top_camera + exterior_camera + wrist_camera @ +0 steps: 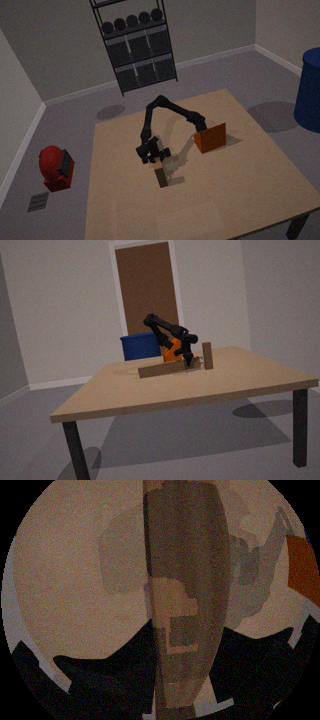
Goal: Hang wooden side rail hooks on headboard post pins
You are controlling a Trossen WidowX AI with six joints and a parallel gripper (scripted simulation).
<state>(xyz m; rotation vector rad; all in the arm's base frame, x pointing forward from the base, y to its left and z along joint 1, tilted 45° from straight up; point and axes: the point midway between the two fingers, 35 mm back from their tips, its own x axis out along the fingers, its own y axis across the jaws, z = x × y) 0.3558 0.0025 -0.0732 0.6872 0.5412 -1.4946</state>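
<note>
The wooden side rail [162, 369] [187, 545] runs lengthwise toward the post, its far end low at the table. My gripper [188, 363] [156, 157] is shut on the rail near its hook end, with a finger on each side. In the top view the arm hides much of the rail. Two small steel hooks [201, 358] stick out of the rail's end. The headboard post [207, 356] [161, 177] stands upright just beyond them. A narrow gap shows between rail end and post. I cannot tell whether the hook tips are inside the slot. The slot and pins are not visible.
The wooden table [206, 196] [155, 392] carries everything. An orange wedge-shaped block [213, 138] [172, 353] [304, 567] stands by the arm's base. Off the table are a blue bin [310, 95] [140, 347], a red object [52, 165] and a dark shelf rack [142, 56].
</note>
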